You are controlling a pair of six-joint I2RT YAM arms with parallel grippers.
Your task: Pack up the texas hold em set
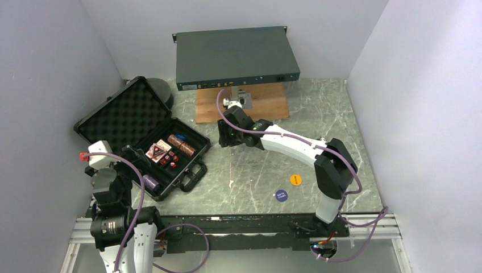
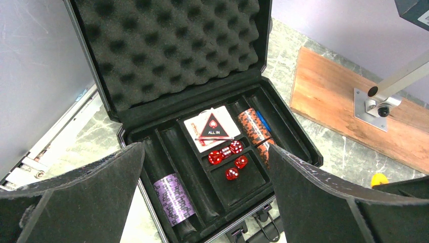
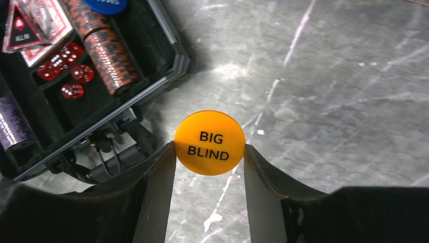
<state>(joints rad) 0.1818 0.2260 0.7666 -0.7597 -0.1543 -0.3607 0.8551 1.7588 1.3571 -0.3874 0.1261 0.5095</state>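
Over marble tabletop (image 3: pixel 329 76), the right pincer (image 3: pixel 209 152) clamps the orange disc (image 3: pixel 209 136) edgewise.

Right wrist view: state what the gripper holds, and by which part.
The right gripper holds the orange BIG BLIND disc, pinched across opposite sides of its rim, with the printed face towards the camera.

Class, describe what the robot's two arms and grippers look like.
The left arm and right arm share white links, black joints and purple cables. The left gripper and right gripper each have two broad, flat black fingers with scuffed edges.
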